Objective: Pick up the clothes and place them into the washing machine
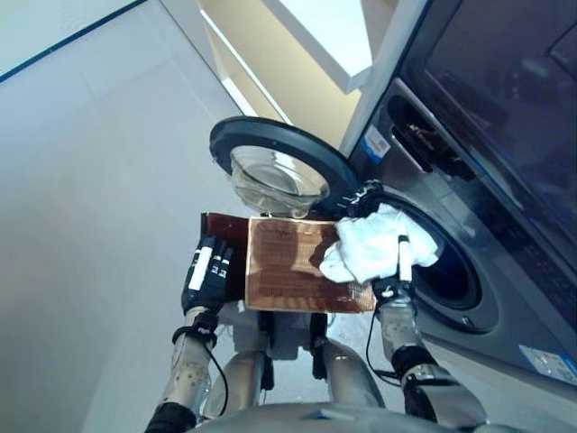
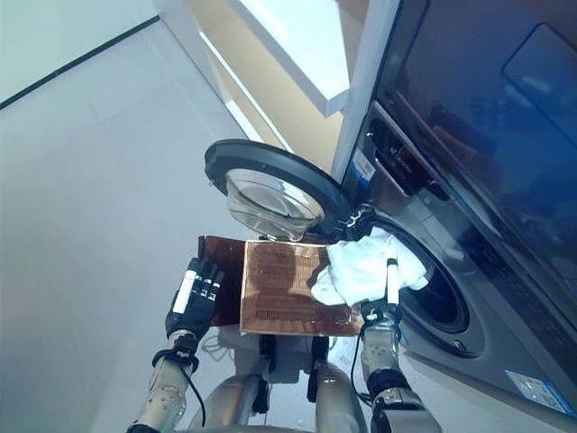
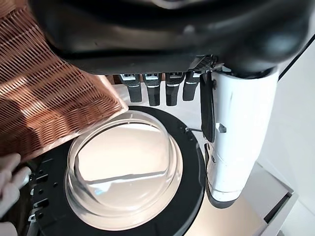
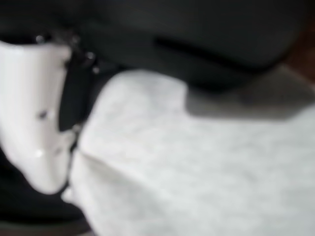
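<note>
A white cloth (image 1: 374, 242) hangs bunched at the mouth of the washing machine drum (image 1: 455, 275), partly over the near corner of a brown wicker basket (image 1: 288, 266). My right hand (image 1: 403, 262) is shut on the cloth, its white thumb pressed against it; the right wrist view is filled by the cloth (image 4: 206, 162) beside the thumb (image 4: 34, 123). My left hand (image 1: 207, 271) is open to the left of the basket, clear of its wall. In the left wrist view its fingers (image 3: 153, 91) point past the basket (image 3: 44, 98) at the door glass.
The round washer door (image 1: 275, 167) with its glass bowl (image 3: 123, 172) stands swung open just beyond the basket, left of the drum. The dark machine front (image 1: 505, 162) fills the right side. Pale floor (image 1: 90, 198) spreads to the left.
</note>
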Controlling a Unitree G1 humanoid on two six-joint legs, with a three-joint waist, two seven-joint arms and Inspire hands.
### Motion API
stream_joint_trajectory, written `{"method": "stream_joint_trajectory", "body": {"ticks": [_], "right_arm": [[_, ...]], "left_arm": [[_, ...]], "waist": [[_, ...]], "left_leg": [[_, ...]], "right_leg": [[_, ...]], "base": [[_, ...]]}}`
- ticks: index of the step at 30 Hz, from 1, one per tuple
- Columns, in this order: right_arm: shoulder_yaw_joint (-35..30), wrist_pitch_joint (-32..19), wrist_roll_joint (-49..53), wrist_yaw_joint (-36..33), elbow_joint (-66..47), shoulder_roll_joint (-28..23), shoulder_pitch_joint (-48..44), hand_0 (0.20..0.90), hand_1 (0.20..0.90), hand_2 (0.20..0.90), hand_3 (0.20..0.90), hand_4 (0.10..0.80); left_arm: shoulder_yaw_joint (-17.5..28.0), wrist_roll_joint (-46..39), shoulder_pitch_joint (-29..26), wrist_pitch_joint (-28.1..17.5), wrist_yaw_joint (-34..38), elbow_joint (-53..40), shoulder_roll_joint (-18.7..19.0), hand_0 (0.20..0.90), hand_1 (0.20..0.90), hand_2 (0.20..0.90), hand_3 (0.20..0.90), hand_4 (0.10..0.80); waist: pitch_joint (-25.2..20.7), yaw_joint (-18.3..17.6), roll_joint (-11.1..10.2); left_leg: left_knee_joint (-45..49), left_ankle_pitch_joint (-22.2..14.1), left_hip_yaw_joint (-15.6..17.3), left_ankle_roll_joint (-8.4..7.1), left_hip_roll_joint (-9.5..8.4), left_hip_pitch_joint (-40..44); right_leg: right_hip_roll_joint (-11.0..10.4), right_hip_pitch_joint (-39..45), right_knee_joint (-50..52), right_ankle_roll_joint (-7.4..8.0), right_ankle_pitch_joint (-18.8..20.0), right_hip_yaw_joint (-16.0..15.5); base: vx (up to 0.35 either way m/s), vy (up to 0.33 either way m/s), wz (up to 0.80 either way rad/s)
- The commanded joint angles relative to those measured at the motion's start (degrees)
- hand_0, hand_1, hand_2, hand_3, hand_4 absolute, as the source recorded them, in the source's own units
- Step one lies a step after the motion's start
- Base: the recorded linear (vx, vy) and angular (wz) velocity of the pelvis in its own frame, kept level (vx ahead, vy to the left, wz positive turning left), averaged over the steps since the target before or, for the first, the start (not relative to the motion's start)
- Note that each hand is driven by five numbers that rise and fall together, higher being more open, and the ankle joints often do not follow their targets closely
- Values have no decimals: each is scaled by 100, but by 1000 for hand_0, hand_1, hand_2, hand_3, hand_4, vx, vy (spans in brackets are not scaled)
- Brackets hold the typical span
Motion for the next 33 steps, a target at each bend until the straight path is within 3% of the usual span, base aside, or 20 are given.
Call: {"method": "stream_joint_trajectory", "body": {"ticks": [1, 11, 21, 33], "right_arm": [[-238, -663, 127, -48, -102, -487, -506, 200, 200, 200, 200, 300], [-582, -1035, 165, -775, 684, -1128, -1527, 200, 200, 200, 200, 300], [-1043, -1433, 263, -1074, 728, -1261, -1356, 200, 200, 200, 200, 300], [-1200, -1519, 316, -1069, 819, -1295, -1017, 200, 200, 200, 200, 300]], "left_arm": [[-137, -24, 166, -323, -266, -895, 245, 900, 900, 900, 900, 800], [-404, -11, 199, -353, -242, -1512, 581, 900, 900, 900, 900, 800], [-392, -18, 111, -524, -136, -1529, 613, 900, 900, 900, 900, 800], [-406, -41, 58, -680, -144, -1608, 622, 900, 900, 900, 900, 800]], "waist": [[-440, 61, -16], [-288, 237, 233], [-252, 160, 282], [-198, 37, 351]], "left_leg": [[-223, 99, -89, -242, -204, -364], [-223, 194, -175, -238, -243, -822], [-223, 147, -192, -217, -285, -976], [-223, 73, -103, -208, -303, -1082]], "right_leg": [[-151, -744, 12, 200, 338, 18], [-243, -1418, 405, 165, 253, -27], [-265, -1647, 552, 158, 177, 5], [-227, -1830, 518, 170, 211, 171]], "base": [[-64, 9, 9], [-34, 10, 3], [2, 5, -2], [1, 25, -8]]}}
